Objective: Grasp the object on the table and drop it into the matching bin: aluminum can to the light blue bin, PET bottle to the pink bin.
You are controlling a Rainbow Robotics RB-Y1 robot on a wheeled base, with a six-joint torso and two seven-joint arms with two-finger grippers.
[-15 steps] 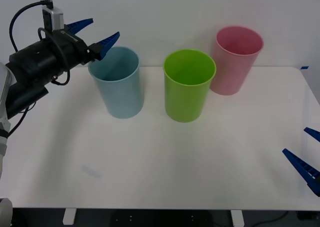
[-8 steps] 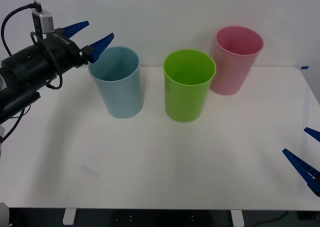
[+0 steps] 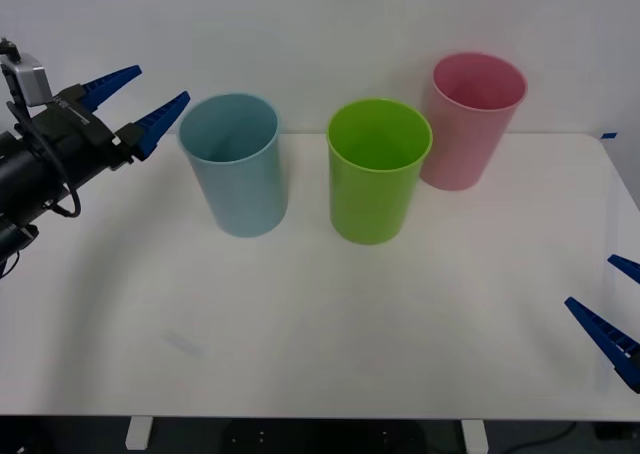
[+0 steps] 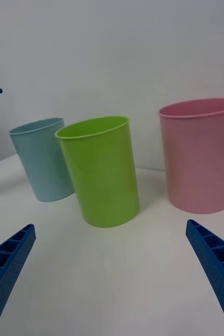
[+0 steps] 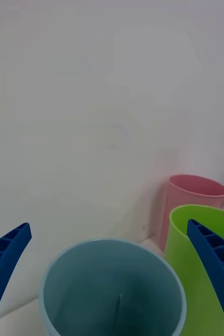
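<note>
Three tall cups stand in a row on the white table [image 3: 320,324]; the light blue bin [image 3: 234,166] is on the left, the green bin [image 3: 378,172] is in the middle, and the pink bin [image 3: 470,122] is on the right and a bit farther back; the green bin and the pink bin stand just beside each other, and the light blue bin stands a little apart from the green one. The left gripper [image 3: 135,102] is up in the air at the far left, just beside the rim of the light blue bin and higher than it; its two blue fingers are spread apart and there is nothing between them; the left wrist view looks down into the light blue bin [image 5: 112,289], and the inside looks dark and bare as far as can be seen; where the can is cannot be told. The right gripper [image 3: 610,314] is up in the air at the near right edge of the table, well apart from the bins; its fingers are spread wide too, with nothing between them.
</note>
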